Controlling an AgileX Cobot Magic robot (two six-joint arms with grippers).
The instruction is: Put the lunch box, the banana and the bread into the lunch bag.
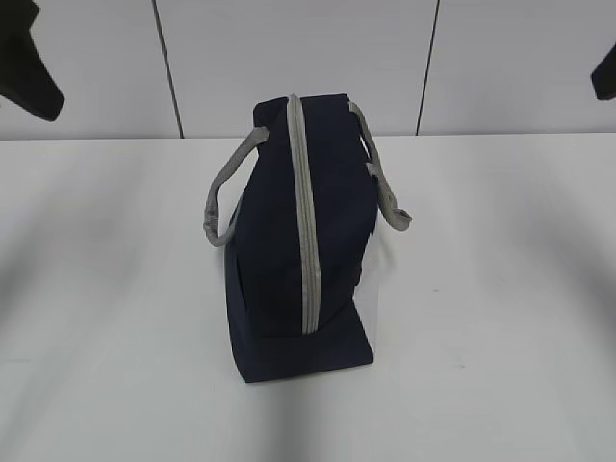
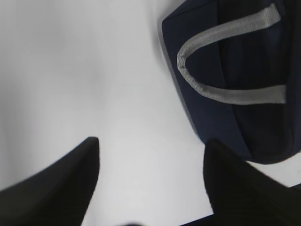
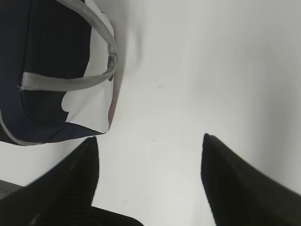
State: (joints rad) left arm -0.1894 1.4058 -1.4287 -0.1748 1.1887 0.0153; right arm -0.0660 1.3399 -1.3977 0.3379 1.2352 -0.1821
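Above the table (image 1: 500, 318), both arms raised.

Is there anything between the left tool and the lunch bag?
Nothing visible. The left tool is open above bare table; the lunch bag lies just beyond its right finger, zipper shut.

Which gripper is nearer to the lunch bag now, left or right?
Hard to call; perhaps the left. Both grippers are open and raised off to their own sides of the zipped lunch bag. The left gripper has the bag beside its right finger; the right gripper sees it farther up-left.
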